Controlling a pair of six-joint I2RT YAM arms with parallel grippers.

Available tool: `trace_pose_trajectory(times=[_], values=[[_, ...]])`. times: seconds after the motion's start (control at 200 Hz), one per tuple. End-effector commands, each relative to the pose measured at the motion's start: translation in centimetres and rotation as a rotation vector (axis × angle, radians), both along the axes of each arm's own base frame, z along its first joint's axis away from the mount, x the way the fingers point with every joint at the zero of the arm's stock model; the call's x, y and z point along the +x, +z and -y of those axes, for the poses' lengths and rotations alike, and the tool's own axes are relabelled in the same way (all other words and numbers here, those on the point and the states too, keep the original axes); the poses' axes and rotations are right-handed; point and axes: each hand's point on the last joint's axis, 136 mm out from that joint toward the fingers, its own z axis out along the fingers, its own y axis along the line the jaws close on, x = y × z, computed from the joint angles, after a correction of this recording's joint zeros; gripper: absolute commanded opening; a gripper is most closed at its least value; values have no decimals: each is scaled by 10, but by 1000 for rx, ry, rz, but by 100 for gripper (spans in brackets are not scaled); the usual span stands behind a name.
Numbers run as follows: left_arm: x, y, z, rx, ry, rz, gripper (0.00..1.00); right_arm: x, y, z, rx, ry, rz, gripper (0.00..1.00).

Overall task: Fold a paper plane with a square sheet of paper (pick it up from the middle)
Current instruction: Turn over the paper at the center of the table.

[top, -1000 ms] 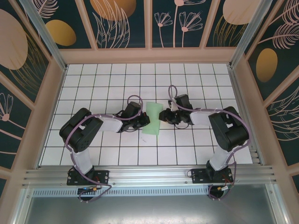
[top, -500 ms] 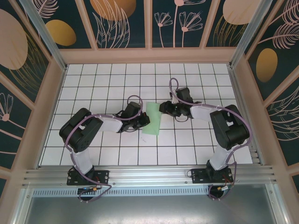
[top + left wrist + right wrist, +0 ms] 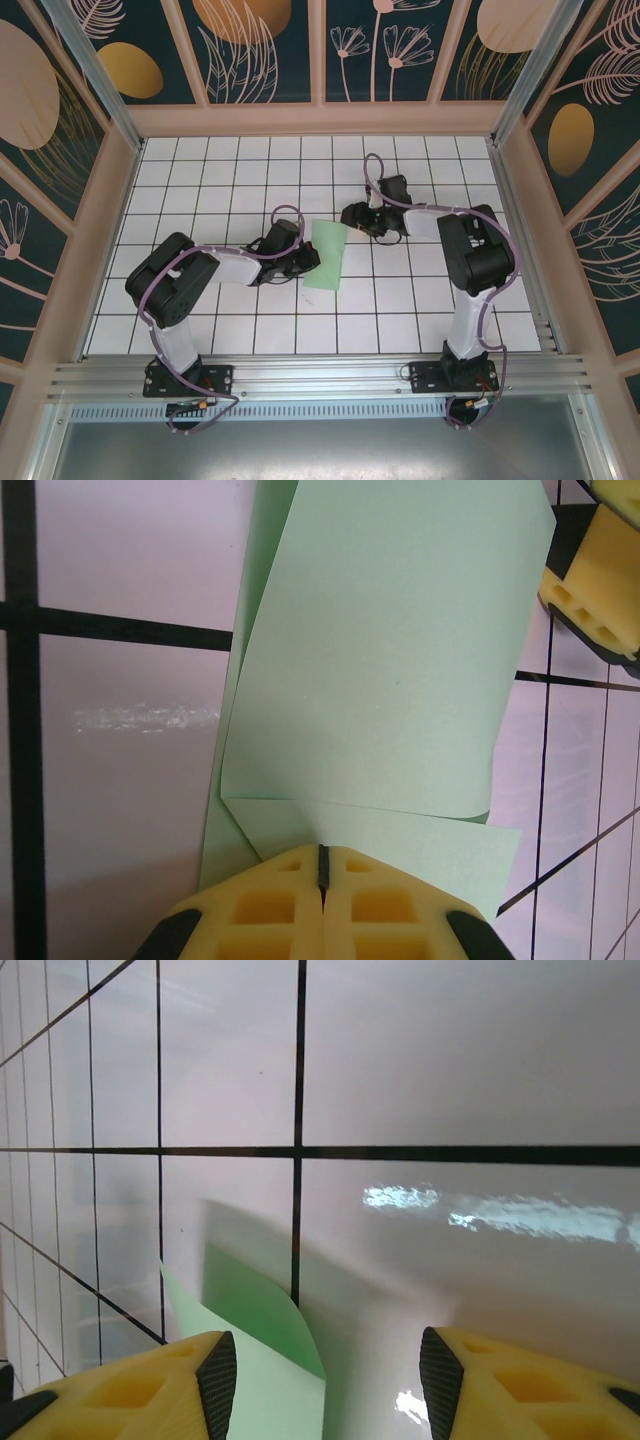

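Pads of my left tool [image 3: 322, 865] are pinched shut on the near edge of the square sheet of paper [image 3: 390, 660], which lies half-folded just ahead on the bench [image 3: 120, 780]. My right tool [image 3: 322, 1345] stands open, a sheet corner beside one pad. I judge it thin, limp and crease-prone, so I'd take the edges lightly.

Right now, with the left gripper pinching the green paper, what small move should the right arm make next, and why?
Probably ease the right gripper down onto the far corner of the square sheet of paper and close. Its jaws stand open beside that corner, the folded-over layer bows up uncreased, and the left gripper is shut on the left edge, anchoring it.
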Motion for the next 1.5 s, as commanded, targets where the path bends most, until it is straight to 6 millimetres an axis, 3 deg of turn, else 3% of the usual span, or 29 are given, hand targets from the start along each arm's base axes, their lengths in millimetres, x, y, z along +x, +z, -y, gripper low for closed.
trace_pose_trajectory(times=[0.0, 0.155, 0.4, 0.756, 1.011, 1.246, 1.491], values=[[-8, -7, -8, 15, 9, -33, 5, 7, 11, -13, 67, 55, 27, 55], [-9, -8, -7, 12, 6, -36, 5, 1, 3, -19, 103, 88, -1, 54], [-7, -5, -6, 7, 10, -31, 5, -21, 9, -26, 163, 156, -10, 53], [-6, -6, -7, 12, 14, -32, 5, -77, 7, -34, 212, 297, -37, 52], [-5, -4, -6, 10, 16, -28, 5, -106, 12, -36, 262, 357, -31, 52], [-5, -3, -6, 7, 16, -28, 5, -116, 7, -38, 261, 373, -37, 53], [-5, -4, -6, 8, 16, -30, 6, -114, -1, -35, 214, 347, -45, 45]])
